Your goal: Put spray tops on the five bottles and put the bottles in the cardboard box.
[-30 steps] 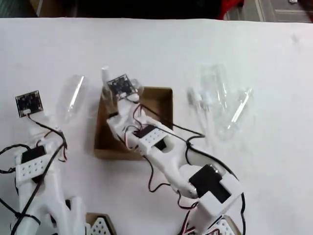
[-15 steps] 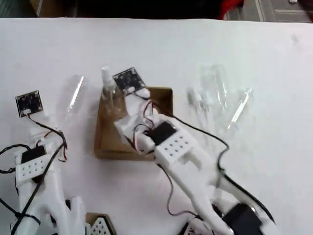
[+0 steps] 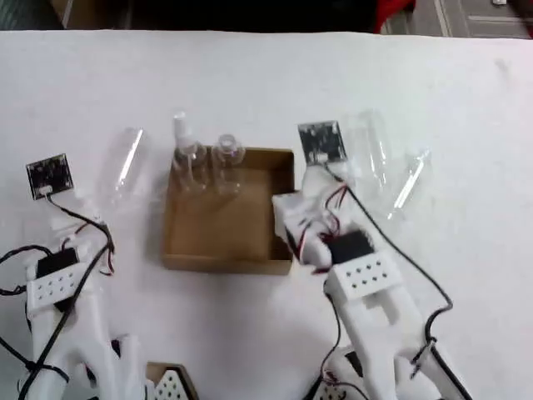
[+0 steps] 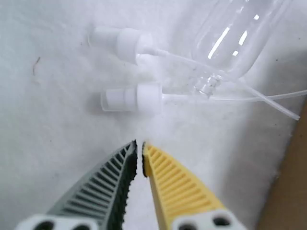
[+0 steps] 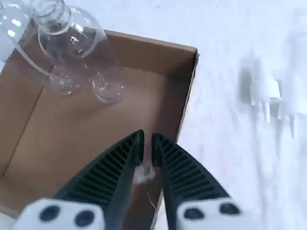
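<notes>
1. My left gripper (image 4: pixel 139 143) is closed, its grey and yellow fingers meeting at the tips with nothing between them. It hangs over the table (image 3: pixel 266 75), on the left side.
2. Just beyond its tips lie two loose white spray tops, one nearer (image 4: pixel 134 98) and one farther (image 4: pixel 127 40). Both are on their sides, their thin dip tubes running off toward the cardboard box (image 3: pixel 216 260).
3. A clear uncapped bottle (image 4: pixel 235 33) lies on its side just beside those tops. From the high view I see it (image 3: pixel 123 167) between the left arm and the box.
4. The box sits open near the middle of the table. A strip of its brown side (image 4: pixel 290 182) shows in my left wrist view.
5. Two bottles stand upright inside the box against its far wall (image 5: pixel 153 50). The one in the far-left corner (image 3: pixel 185 158) wears a white spray top. The one beside it (image 3: pixel 226 162) has an open neck (image 5: pixel 72 40).
6. My right gripper (image 5: pixel 147 136) is empty, its black fingers drawn together with a thin slit between them. It hangs over the box interior, close to the right wall.
7. On the table past that right wall lie more white spray tops (image 5: pixel 264 88).
8. Toward the table's right edge lie more clear bottles (image 3: pixel 371 150), one of them slanted (image 3: pixel 408 187). I cannot count them surely.
</notes>
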